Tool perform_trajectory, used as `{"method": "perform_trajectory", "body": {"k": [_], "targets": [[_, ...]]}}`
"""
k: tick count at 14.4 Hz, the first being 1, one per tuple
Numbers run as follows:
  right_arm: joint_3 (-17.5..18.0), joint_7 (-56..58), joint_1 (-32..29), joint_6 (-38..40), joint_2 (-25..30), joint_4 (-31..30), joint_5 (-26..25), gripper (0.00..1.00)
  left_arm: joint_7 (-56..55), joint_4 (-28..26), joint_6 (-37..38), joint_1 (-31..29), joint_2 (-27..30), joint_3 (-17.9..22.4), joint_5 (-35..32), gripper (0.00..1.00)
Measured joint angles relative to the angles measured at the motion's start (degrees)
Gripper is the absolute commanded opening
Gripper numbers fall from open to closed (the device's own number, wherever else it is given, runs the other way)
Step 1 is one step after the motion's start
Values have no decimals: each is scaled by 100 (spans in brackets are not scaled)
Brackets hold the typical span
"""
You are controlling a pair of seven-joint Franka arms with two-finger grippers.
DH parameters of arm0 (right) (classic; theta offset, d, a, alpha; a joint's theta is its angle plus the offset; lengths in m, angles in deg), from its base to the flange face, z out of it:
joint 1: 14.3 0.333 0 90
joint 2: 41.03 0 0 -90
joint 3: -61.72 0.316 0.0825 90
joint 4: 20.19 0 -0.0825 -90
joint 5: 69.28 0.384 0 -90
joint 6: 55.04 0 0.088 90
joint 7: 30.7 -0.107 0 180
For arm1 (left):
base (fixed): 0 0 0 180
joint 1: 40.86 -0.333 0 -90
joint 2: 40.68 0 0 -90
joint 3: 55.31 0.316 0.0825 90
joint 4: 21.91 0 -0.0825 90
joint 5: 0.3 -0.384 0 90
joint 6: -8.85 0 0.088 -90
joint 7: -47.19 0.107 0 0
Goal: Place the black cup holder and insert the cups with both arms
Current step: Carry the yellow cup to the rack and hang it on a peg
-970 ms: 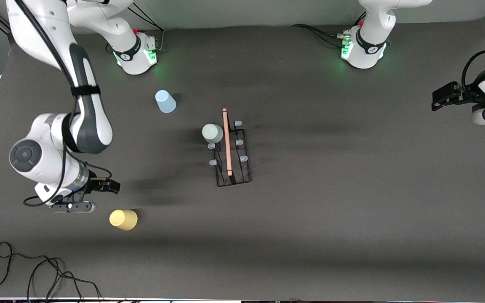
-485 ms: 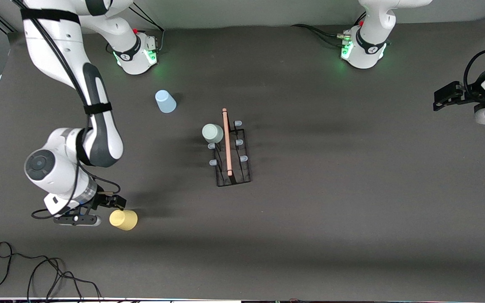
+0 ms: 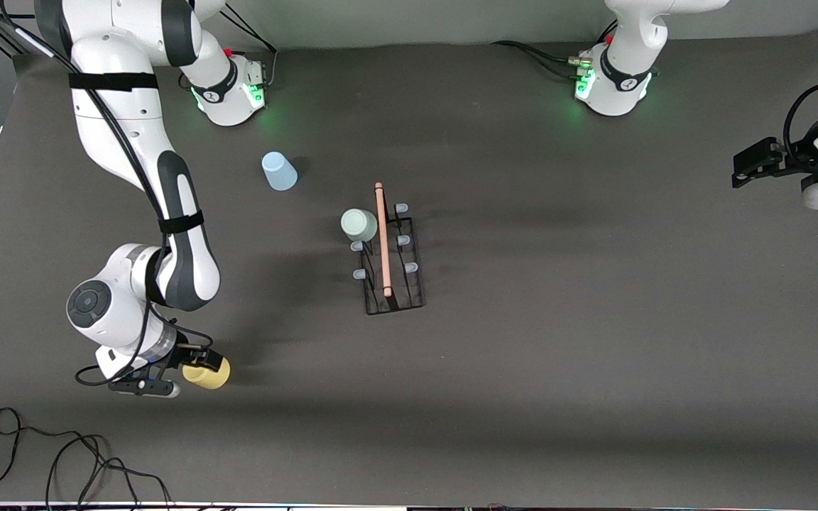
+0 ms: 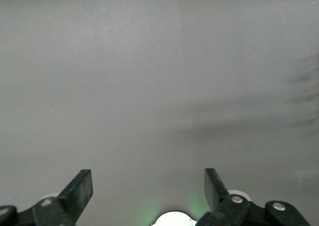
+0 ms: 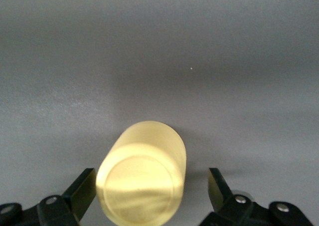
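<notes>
Yellow cup between the right gripper's spread fingers, not yet pinched

On the table (image 3: 593, 355) the black cup holder (image 3: 393, 273) stands mid-table with the green cup (image 3: 358, 225) on a prong; we see the right gripper (image 3: 199, 363) at the yellow cup (image 3: 209, 375), near the front camera. Its wrist view alone shows that cup (image 5: 143, 173) centred, fingers (image 5: 79, 191) apart either side (no contact visible); the left gripper (image 4: 148, 188), open, waits at its table end
</notes>
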Motion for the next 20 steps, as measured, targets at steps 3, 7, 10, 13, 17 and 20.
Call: {"method": "perform_trajectory", "body": {"k": [3,7,10,13,17,20], "targets": [[17,0,1,20,-3,98,3,26,-149,0,-88,-2,0,-1,0,100],[61,-24,79,535,41,318,67,24,-223,-2,-83,-2,0,-14,0,100],[68,-177,378,1300,333,577,89,24,-226,-4,-82,-1,-4,-24,0,100],[67,-1132,904,1932,776,720,93,24,-227,-1,-82,3,-4,-71,0,100],[62,-2778,1687,2145,1098,741,86,24,-228,0,-84,3,-4,-82,0,100],[60,-3482,2002,2539,1215,793,-178,24,-229,0,-95,3,-4,-81,-3,100]]}}
